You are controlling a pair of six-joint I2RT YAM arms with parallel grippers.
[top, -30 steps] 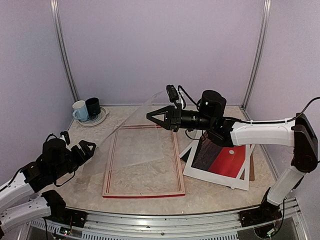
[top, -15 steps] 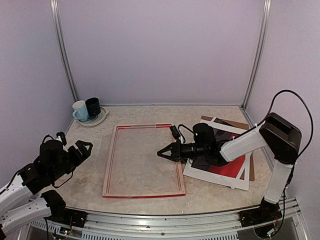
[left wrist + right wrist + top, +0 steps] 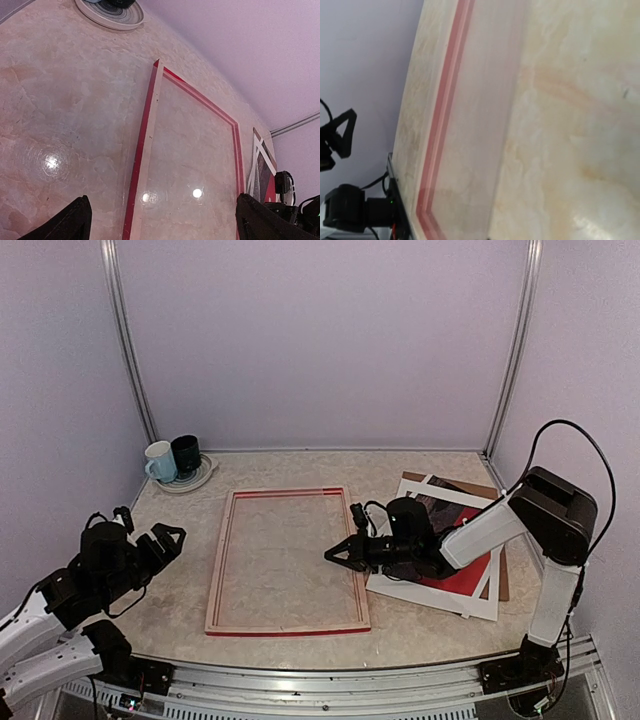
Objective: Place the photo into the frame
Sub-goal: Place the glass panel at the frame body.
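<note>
The photo [image 3: 466, 570] lies face up at the right of the table [image 3: 180, 590], on a white mount and a brown board, partly under my right arm. The frame [image 3: 217, 565] lies flat just left of it. My right gripper [image 3: 334, 554] is pinched shut low over the frame's right rail; whether it grips anything I cannot tell. My left gripper [image 3: 166, 539] is spread wide and empty, left of the frame.
</note>
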